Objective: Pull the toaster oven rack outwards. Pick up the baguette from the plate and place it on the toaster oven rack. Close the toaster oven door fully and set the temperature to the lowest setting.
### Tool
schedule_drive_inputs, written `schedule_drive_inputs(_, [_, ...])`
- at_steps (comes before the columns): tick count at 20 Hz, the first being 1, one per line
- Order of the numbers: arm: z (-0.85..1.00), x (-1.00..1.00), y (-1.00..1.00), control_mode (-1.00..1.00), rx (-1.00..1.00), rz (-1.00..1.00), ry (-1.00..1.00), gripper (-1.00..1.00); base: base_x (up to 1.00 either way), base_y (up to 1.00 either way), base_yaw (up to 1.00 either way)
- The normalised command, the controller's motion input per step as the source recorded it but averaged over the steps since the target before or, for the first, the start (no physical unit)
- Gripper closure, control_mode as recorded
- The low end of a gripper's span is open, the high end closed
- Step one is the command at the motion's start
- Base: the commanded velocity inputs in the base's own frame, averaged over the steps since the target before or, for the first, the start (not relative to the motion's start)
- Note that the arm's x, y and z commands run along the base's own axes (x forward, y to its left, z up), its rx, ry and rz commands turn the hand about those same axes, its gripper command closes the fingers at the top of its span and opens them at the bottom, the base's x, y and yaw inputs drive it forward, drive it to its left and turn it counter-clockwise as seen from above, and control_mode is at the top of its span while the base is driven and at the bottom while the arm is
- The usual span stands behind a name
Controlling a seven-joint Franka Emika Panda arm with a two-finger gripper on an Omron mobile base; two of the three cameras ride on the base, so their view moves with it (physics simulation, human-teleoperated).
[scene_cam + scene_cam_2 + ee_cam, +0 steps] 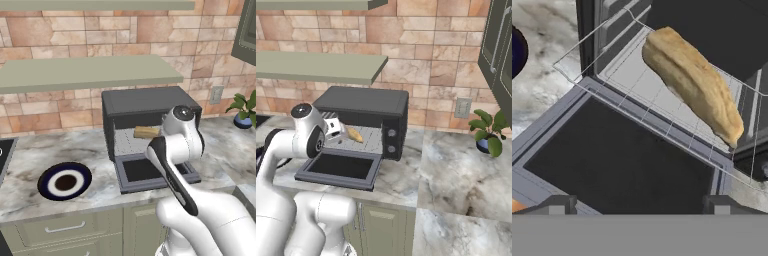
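So your gripper point(637, 204) sits at the bottom of the hand view with its jaws spread wide and nothing between them, hovering over the toaster oven door point(619, 165), which lies dropped flat and open mid-frame. The baguette point(693, 84) lies diagonally on the toaster oven rack point(634, 87) in the upper right of that view, the wire grid poking out past the cavity. In the left base view the plate point(65, 181) sits bare at lower left, well apart from the toaster oven point(145, 102) at centre.
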Motion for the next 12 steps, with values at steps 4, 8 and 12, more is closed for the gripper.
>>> schedule_drive_inputs(4, [-0.22,0.00,0.00,-1.00,0.03,-0.04,0.00,-1.00,0.00,0.00,0.00])
schedule_drive_inputs(8, [-0.04,0.00,0.00,-1.00,0.06,-0.09,0.00,-1.00,0.00,0.00,0.00])
schedule_drive_inputs(12, [-0.01,0.02,0.00,-1.00,0.04,-0.08,0.00,-1.00,0.00,0.00,0.00])
